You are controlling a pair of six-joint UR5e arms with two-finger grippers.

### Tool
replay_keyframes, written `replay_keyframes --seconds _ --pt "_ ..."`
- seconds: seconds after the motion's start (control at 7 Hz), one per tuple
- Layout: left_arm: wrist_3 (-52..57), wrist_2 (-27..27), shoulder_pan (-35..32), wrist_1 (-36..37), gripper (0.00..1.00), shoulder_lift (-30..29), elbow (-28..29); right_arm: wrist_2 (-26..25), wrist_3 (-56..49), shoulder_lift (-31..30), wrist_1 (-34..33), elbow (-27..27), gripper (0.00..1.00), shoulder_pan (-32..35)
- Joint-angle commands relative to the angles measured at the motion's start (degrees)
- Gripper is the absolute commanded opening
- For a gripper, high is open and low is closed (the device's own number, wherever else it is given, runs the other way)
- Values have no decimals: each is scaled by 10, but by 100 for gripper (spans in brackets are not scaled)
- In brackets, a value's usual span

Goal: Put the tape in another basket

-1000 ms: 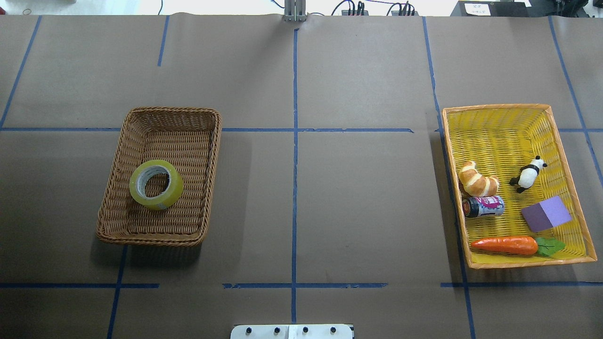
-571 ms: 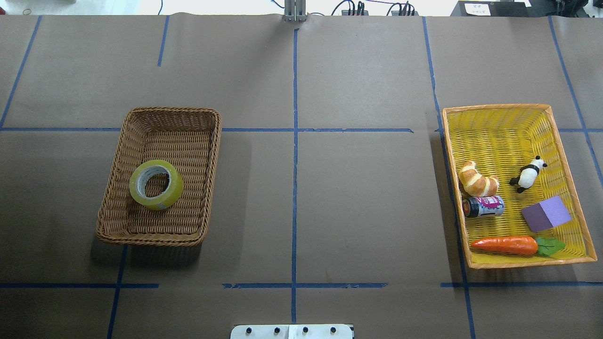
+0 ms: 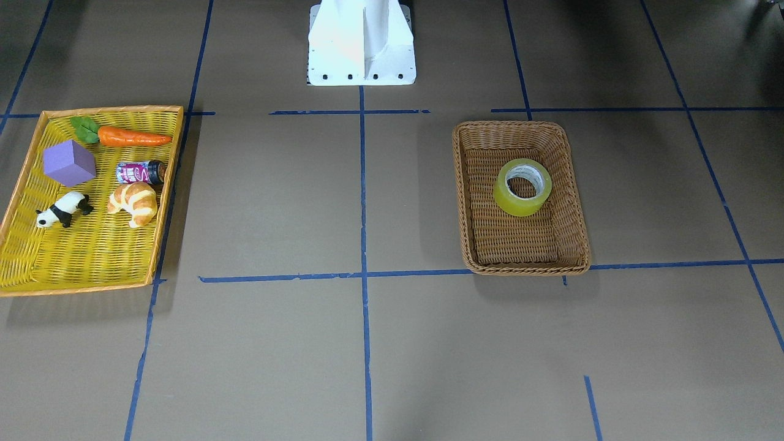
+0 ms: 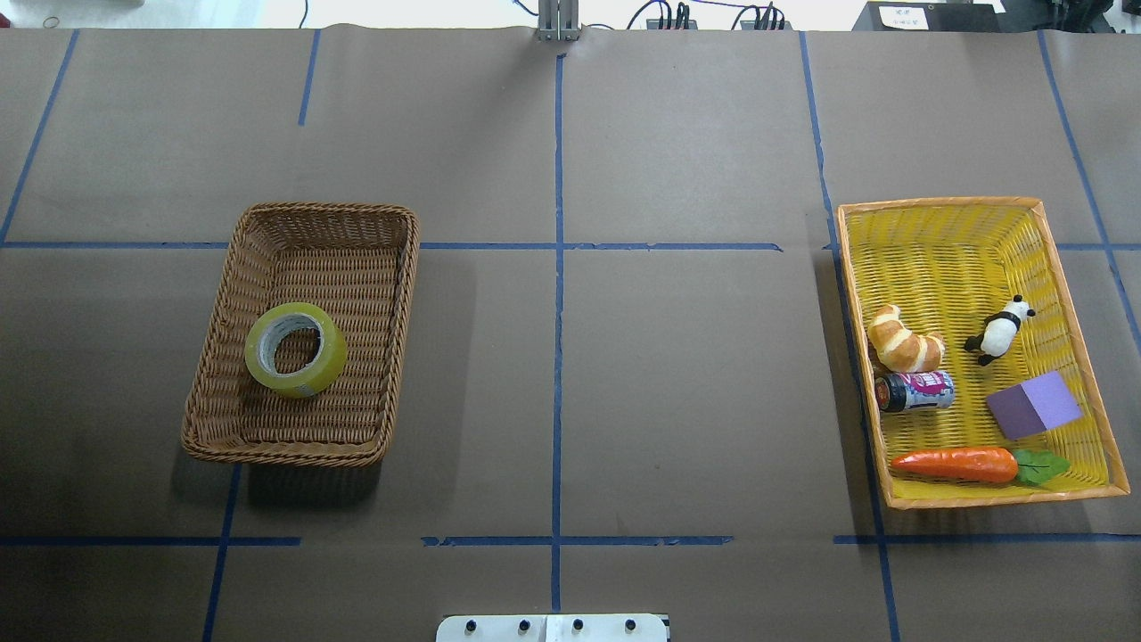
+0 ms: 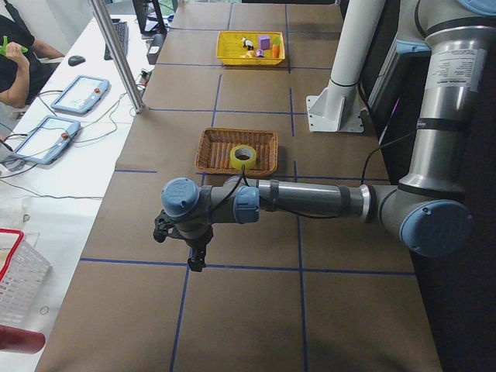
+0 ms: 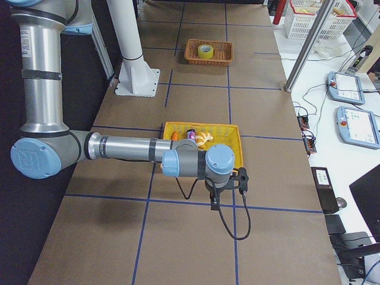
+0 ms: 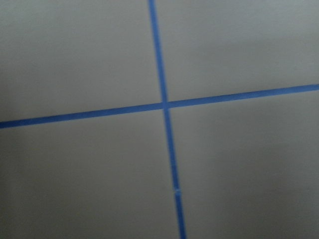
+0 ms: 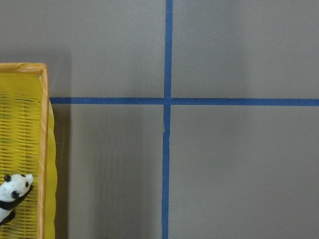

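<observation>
Nearest to me, in the view from the table's left end, the left gripper [image 5: 197, 260] is hanging over the bare table [image 5: 256, 310], well apart from everything. I cannot tell whether its fingers are wide or narrow, and its own camera is showing only brown paper with blue lines.

Farther along, the tape [image 4: 334, 352] is lying flat, hole upward, inside the basket [image 4: 339, 267], near the middle of its floor. Farther again, the yellow tray [image 4: 945, 259] is holding only small toys [image 4: 905, 348]. Beyond it, the right gripper [image 6: 215, 199] is hanging near a corner of that tray, outside it. Its opening I also cannot tell.

I am judging that the placing is already done, with both grippers standing clear. The next move is calling only for a check that the roll is resting steady, with no new grasp.
</observation>
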Motion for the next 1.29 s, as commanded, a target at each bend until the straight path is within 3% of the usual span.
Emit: replay_keyframes --seconds 0.0,0.29,1.14 --pt "9 -1 -16 -6 100 36 7 0 0 0 0 1 100 0" --pt "3 -4 -16 -23 100 62 1 -1 -1 -1 1 0 100 0" --pt "0 -2 -14 -22 100 52 -3 -1 -2 0 0 -1 100 0"
